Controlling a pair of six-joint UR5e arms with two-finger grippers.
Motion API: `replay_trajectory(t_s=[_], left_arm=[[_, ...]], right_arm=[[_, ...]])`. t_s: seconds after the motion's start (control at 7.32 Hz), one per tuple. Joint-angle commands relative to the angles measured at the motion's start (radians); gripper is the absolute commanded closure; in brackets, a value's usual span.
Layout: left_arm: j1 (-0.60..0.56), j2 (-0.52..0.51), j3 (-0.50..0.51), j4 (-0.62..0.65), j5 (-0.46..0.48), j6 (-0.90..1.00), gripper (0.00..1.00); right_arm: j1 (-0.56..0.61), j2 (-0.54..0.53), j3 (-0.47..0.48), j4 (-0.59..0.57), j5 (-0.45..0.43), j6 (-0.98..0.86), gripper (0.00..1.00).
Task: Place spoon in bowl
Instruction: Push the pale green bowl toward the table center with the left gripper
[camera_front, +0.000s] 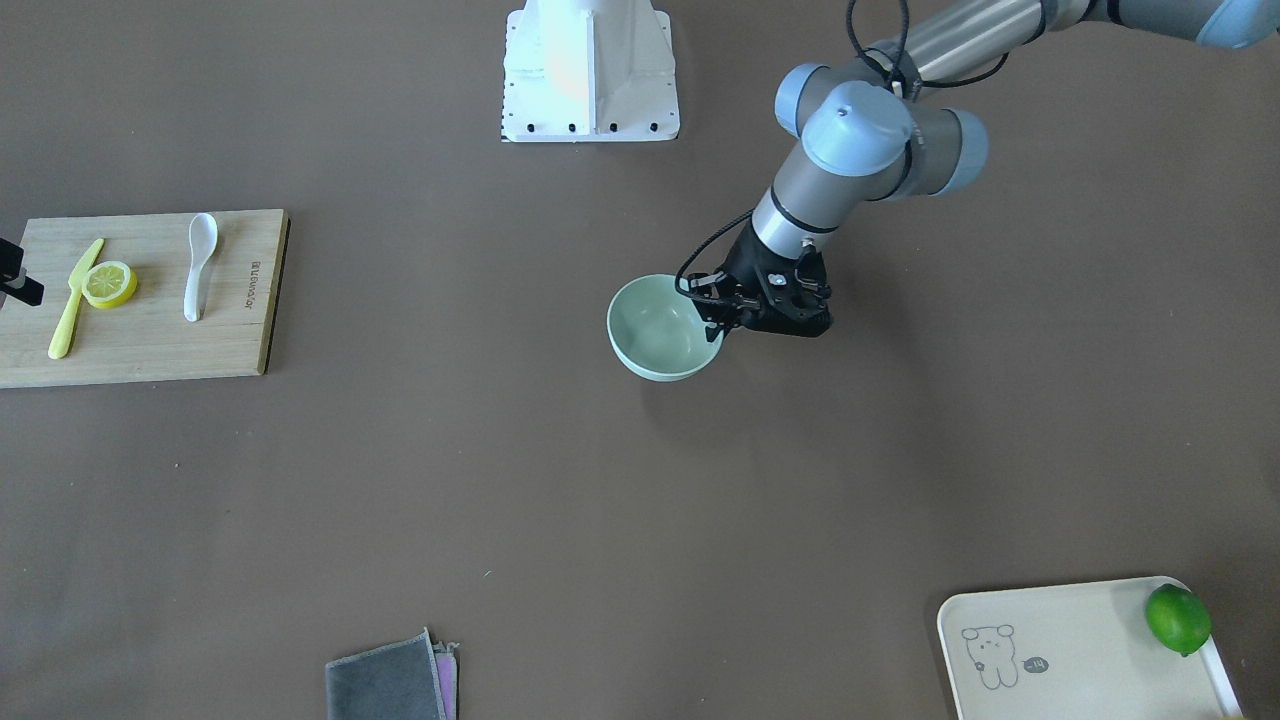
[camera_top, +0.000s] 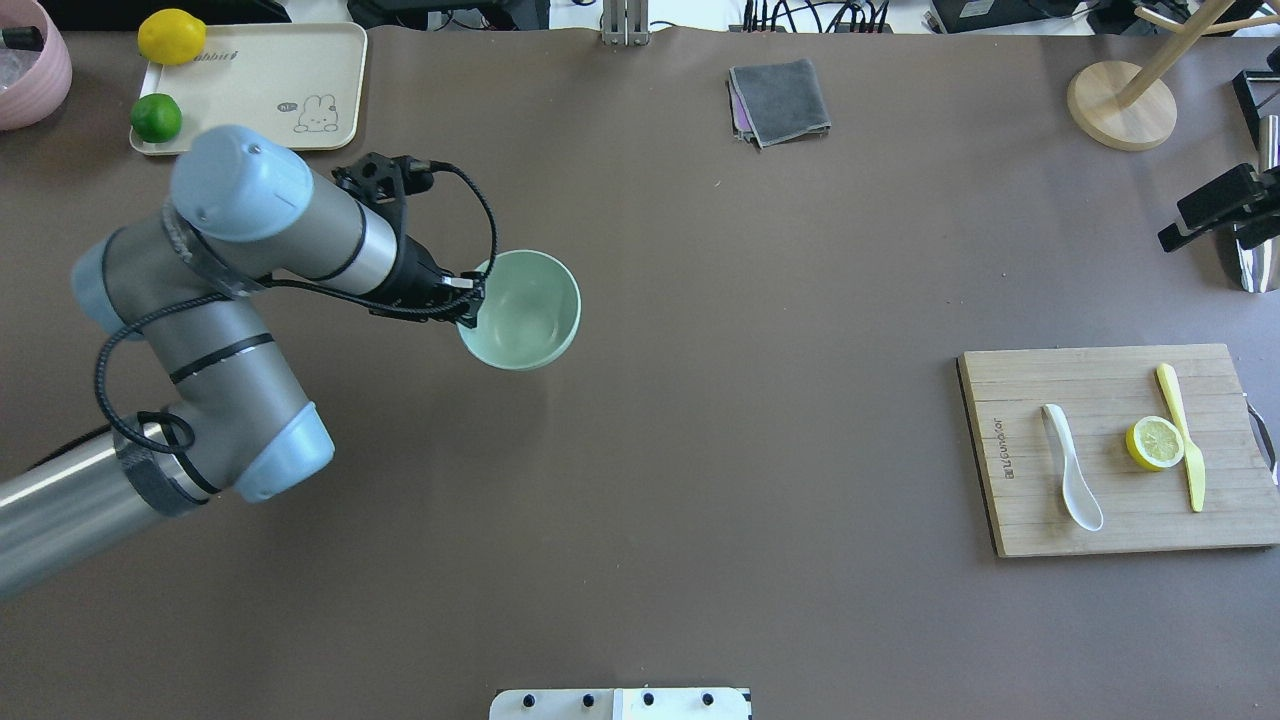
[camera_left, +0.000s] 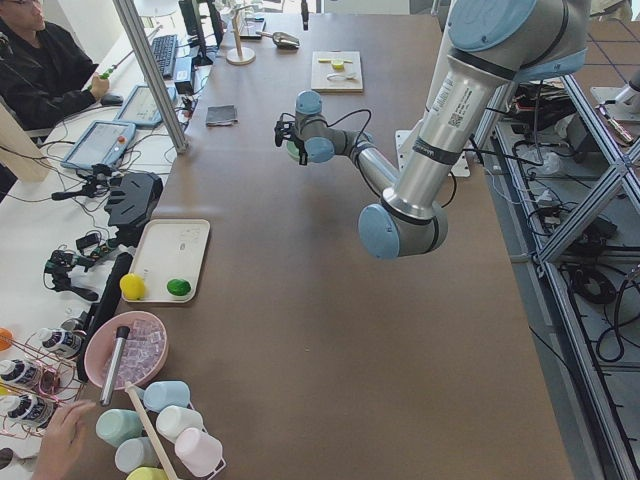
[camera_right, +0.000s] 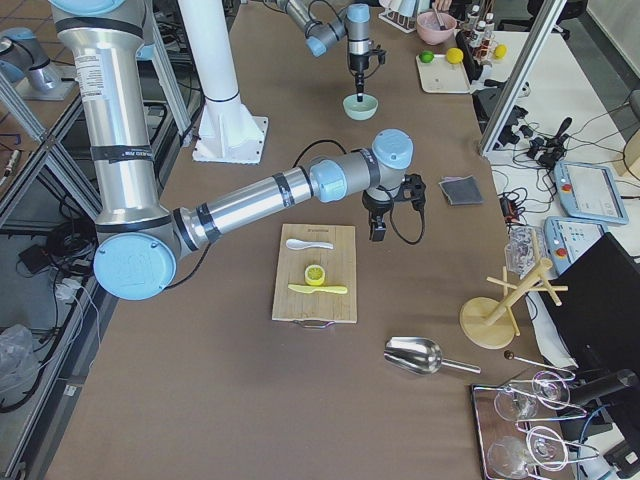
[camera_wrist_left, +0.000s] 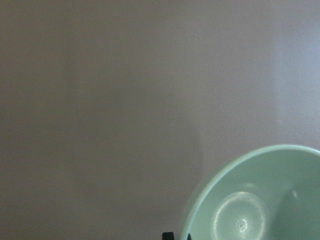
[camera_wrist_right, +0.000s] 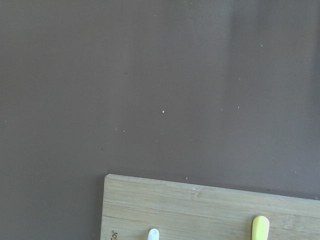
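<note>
Left gripper (camera_front: 720, 322) clamps bowl (camera_front: 655, 328) rim; spoon (camera_front: 200, 265) lies far toward the table's (camera_front: 640, 520) right end, nearer right gripper (camera_right: 377, 231), grip unclear.

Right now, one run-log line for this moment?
left gripper clamped on rim of pale mint-green bowl | right gripper state unclear | small white soup spoon on wooden cutting board

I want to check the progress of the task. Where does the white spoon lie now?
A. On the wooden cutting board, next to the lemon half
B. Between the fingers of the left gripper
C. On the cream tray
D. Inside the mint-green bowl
A: the white spoon lies flat on the wooden cutting board, apart from the lemon half, and the mint-green bowl holds nothing.
</note>
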Motion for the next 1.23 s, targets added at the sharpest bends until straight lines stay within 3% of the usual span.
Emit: replay_trajectory(t_s=[0.0,0.41,0.55,0.68,0.96,1.09], left_arm=[[0.046,-0.036,0.015,0.040,0.049,-0.011,1.00],[0.079,-0.046,0.027,0.042,0.118,-0.012,1.00],[0.079,-0.046,0.026,0.040,0.118,-0.014,0.39],[0.078,-0.045,0.015,0.039,0.118,-0.012,0.02],[0.022,-0.039,-0.057,0.056,0.107,-0.005,0.02],[-0.028,-0.040,-0.098,0.119,0.046,-0.003,0.02]], right_arm=[[-0.023,0.000,0.021,0.002,-0.001,0.045,0.00],[-0.061,0.000,0.056,0.002,-0.006,0.085,0.00],[-0.067,0.002,0.056,0.002,-0.006,0.085,0.00],[-0.077,0.014,0.055,0.002,-0.009,0.083,0.00],[-0.121,0.014,0.053,0.002,-0.021,0.096,0.00],[-0.173,0.011,0.053,0.002,-0.085,0.156,0.00]])
